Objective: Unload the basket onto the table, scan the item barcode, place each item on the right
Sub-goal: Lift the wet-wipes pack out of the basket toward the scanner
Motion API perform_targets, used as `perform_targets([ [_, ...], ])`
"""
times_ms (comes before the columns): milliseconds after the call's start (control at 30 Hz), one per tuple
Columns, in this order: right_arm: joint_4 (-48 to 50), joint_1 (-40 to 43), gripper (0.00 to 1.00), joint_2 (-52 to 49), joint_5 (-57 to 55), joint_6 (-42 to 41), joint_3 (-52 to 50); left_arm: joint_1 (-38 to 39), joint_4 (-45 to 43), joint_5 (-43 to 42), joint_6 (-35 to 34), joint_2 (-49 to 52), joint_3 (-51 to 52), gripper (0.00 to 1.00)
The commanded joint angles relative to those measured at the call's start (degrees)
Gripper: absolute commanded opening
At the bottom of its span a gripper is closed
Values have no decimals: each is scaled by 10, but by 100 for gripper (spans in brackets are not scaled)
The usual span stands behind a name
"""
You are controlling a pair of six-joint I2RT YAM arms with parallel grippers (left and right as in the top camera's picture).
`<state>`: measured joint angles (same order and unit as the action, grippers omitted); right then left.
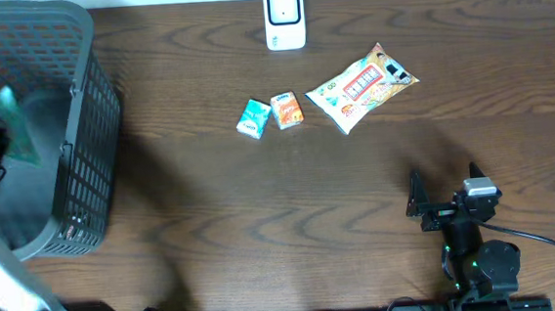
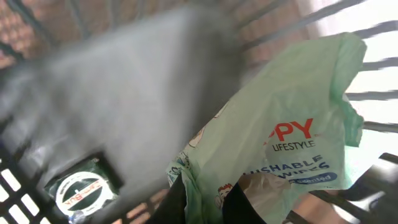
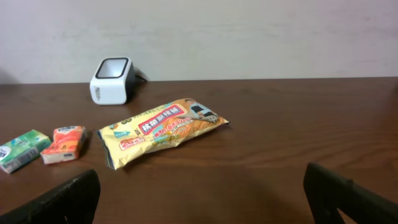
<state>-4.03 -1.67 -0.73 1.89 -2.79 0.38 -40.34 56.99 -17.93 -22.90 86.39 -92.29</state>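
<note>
Left claw (image 2: 208, 200) grips the wipes pack (image 2: 292, 143) inside the basket (image 1: 85, 169) — pickup step — and next must lift it out and present it to the scanner (image 1: 285, 18); right claw (image 3: 205, 199) hangs released.

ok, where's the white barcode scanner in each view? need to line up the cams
Overhead: barcode scanner at top centre, near the table's far edge.
Left wrist: not in it; only the basket interior, a green wipes pack and a small dark green pack show.
Right wrist: barcode scanner at upper left.
Shared landmark: the yellow snack bag, lying to the right of the barcode scanner in the overhead and right wrist views.
</note>
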Motion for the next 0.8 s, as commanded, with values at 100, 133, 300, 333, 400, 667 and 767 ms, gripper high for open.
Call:
perform_targets([
  [100,-2,6,99,1,0,-6,-1,2,-10,-43,-44,-92,-7,7],
  [133,-2,6,99,1,0,-5,-1,2,-15,-76,-44,-106,-7,7],
  [300,-2,6,99,1,0,-5,-1,33,-33,-183,-40,-136,-7,8],
  [333,-2,6,99,1,0,-5,-1,48,-34,-193,-34,-138,-7,7],
  [400,-2,6,99,1,0,-5,-1,91,-34,-196,-23,-137,-7,7],
  [667,-2,6,99,1,0,-6,-1,308,-47,-181,92,-119,-7,7],
  [767,-2,6,99,1,0,-5,-1,371,-47,-105,95,-103,-7,7],
])
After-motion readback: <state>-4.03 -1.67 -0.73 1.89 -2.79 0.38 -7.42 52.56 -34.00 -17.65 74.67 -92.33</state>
